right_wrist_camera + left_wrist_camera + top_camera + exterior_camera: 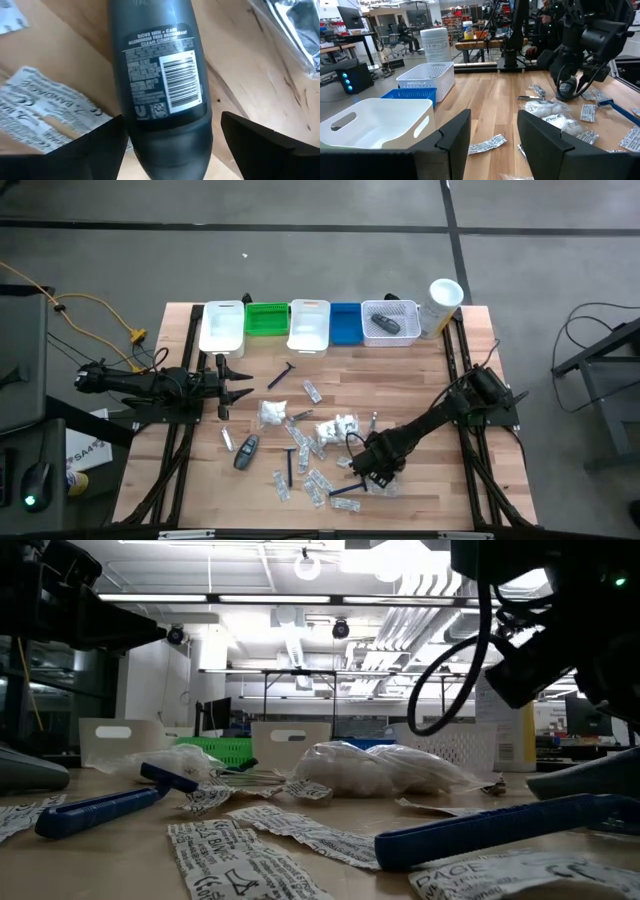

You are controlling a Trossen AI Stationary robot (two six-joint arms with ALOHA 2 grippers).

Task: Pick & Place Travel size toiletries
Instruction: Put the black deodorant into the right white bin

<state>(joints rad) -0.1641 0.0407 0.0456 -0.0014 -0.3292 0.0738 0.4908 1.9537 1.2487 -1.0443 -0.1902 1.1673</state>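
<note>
Dark grey deodorant container (162, 85) lies flat on the wooden surface (400, 395) between the right hand's (170, 137) spread fingers, beside a sachet (45, 110); closing squarely across its middle should prevent slipping.

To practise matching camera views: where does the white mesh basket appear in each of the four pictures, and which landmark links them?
High view: white mesh basket, right end of the bin row at the far table edge.
Low view: background, right of centre.
Left wrist view: just beyond the blue bin, in front of the canister.
Right wrist view: not in it.
Shared landmark: tall white canister beside the basket.
</note>
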